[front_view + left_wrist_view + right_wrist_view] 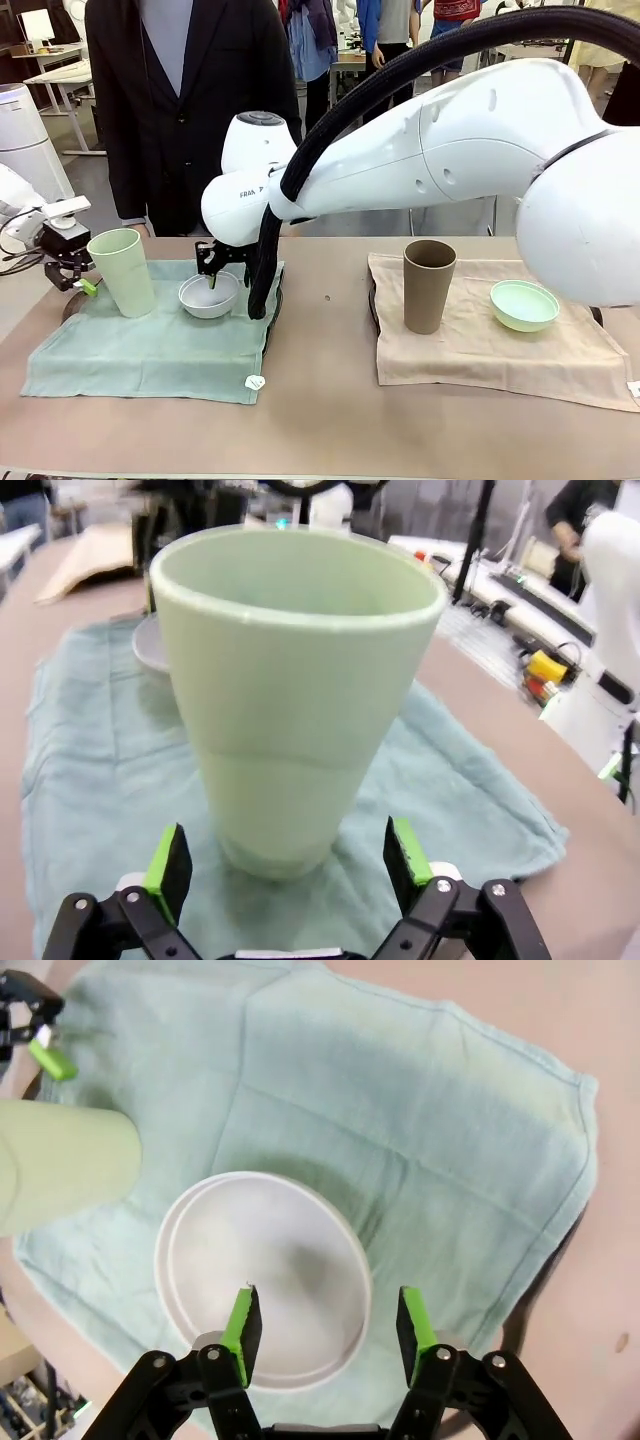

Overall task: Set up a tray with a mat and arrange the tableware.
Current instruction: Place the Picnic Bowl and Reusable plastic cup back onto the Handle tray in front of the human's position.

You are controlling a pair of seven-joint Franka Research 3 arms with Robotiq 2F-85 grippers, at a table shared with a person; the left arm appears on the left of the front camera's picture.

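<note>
Nearest the camera, in the lower left of the front view, the mint-green cloth mat (150, 350) carries a tall tapered pale green cup (122, 272) and a small round white bowl (209, 295). The right gripper (213, 270) hangs just over that bowl; in its wrist view the green pads (242, 1322) stand apart above the near rim, gripping nothing, so the bowl looks just set down. The left gripper (290, 865) sits at the far left edge, jaws spread wide beside the cup's base and clear of it.

My reading: the placing step on this mat is ending, and the next move calls for both arms to lift straight away without nudging cup or bowl.

Lower right, the beige cloth mat (480, 345) holds a taupe-brown tapered cup (428, 285) and a mint green bowl (524, 305).

Count: two mats, two cups, two bowls. A person in a dark jacket (190, 100) stands beyond.
</note>
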